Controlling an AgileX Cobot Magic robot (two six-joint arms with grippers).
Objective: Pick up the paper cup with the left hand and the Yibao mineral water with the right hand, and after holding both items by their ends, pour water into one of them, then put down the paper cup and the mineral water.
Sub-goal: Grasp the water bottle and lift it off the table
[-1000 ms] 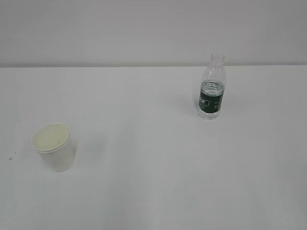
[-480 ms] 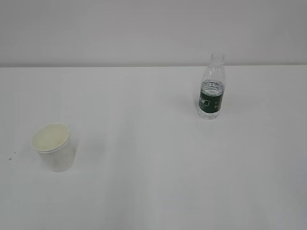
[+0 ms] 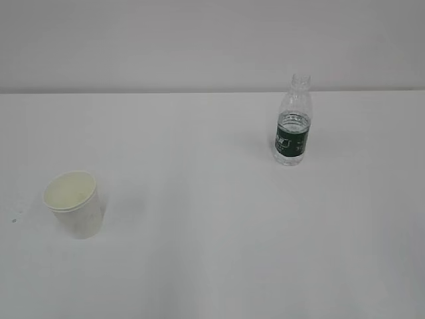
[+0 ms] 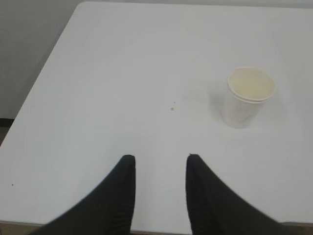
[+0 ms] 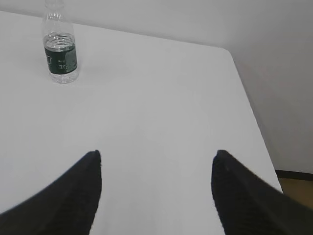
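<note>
paper cup (image 4: 248,98) beyond left hand (image 4: 159,164), untouched

The only print you will find is on the Yibao mineral water (image 3: 292,130), standing at the upper right of the exterior view and at the upper left of the right wrist view (image 5: 60,54). Its dark green label band (image 3: 291,140) carries white marks, but they are too small and blurred for you to read any word, brand or number. The paper cup (image 3: 74,203), at the lower left, is plain white and bears no lettering.
</note>
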